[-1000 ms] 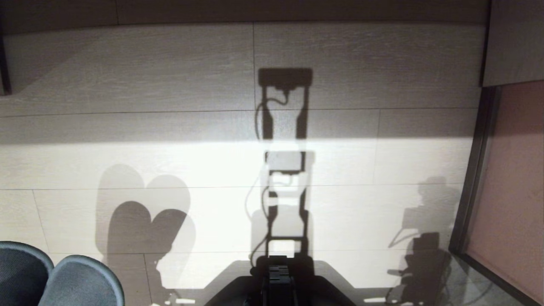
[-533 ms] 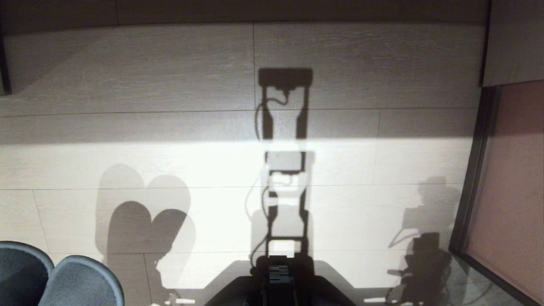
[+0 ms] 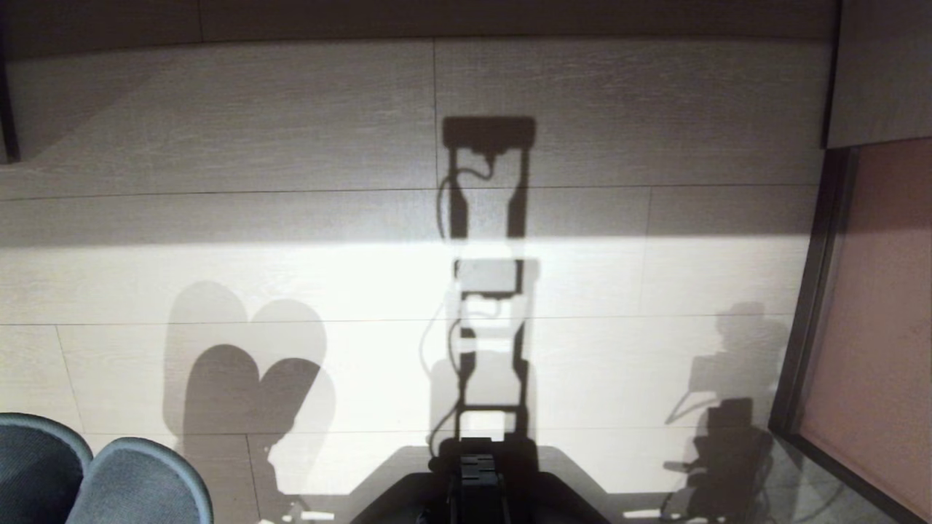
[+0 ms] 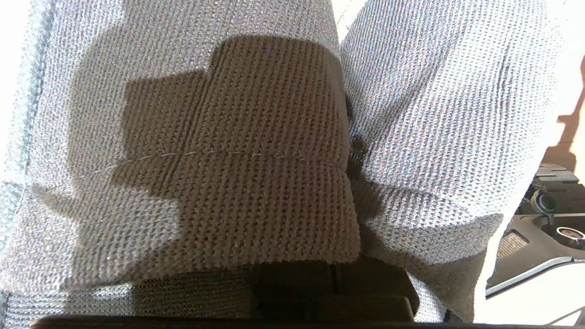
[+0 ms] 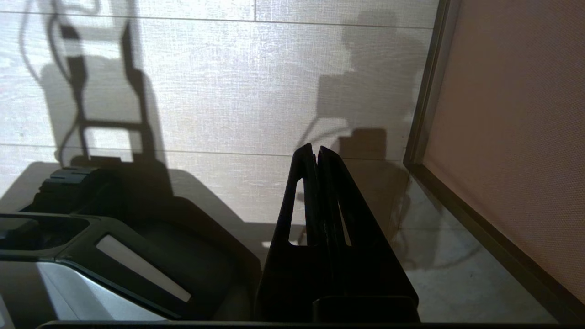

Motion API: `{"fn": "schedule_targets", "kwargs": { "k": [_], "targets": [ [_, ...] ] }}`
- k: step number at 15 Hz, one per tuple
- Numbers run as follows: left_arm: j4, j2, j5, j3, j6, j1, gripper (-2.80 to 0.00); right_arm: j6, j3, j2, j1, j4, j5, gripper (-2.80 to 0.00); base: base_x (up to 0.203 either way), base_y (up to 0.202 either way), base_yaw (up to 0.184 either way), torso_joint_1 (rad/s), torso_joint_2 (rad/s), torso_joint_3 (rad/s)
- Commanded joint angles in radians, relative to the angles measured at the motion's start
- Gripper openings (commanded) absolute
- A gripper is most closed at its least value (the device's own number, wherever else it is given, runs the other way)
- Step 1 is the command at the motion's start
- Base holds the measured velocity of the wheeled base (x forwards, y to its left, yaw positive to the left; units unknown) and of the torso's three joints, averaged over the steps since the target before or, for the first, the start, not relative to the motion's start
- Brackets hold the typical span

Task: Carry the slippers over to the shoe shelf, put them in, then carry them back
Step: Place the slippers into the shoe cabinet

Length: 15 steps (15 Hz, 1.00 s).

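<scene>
here, the slippers are being seen at the near left corner of the head view, two grey-blue rounded toes side by side, overlapping slightly, raised above the pale tiled floor. their twin shadow is being thrown onto the tiles just beyond them. in the left wrist view the knitted fabric of the slippers is being pressed right up against the camera, filling nearly all of it. the left gripper is being glimpsed only as a dark block under the cloth; its jaws are being kept clamped narrow, with the slippers lying against and over them, though the fingertips themselves are being hidden by the fabric.

the right gripper is being held near the robot base, on the right side, its two black fingers being pressed together with nothing between them. it is being pointed over the floor towards a dark-framed panel at the right edge.

the robot's own shadow is being cast up the middle of the floor. the shoe shelf is not being shown in any view.
</scene>
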<state>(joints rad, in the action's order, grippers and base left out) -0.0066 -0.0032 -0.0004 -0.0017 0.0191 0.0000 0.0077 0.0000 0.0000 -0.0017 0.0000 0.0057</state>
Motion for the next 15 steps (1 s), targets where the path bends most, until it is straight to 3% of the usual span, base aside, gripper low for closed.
{"fn": "schedule_targets", "kwargs": {
  "k": [1, 7, 15],
  "targets": [
    [0.000, 0.003, 0.000, 0.000, 0.001, 0.000, -2.80, 0.000, 0.000, -0.002, 0.002, 0.000, 0.000, -2.80, 0.000, 0.000, 0.000, 0.000, 0.00, 0.000],
    [-0.001, 0.003, 0.002, 0.000, 0.004, 0.000, -2.80, 0.000, 0.000, -0.002, 0.000, 0.000, 0.000, -2.80, 0.000, 0.000, 0.000, 0.001, 0.00, 0.013],
    [0.005, 0.005, 0.002, -0.001, 0.004, 0.000, -2.80, 0.000, 0.000, -0.002, 0.000, 0.000, 0.000, -2.80, 0.000, 0.000, 0.000, 0.003, 0.00, 0.180]
  ]
}}
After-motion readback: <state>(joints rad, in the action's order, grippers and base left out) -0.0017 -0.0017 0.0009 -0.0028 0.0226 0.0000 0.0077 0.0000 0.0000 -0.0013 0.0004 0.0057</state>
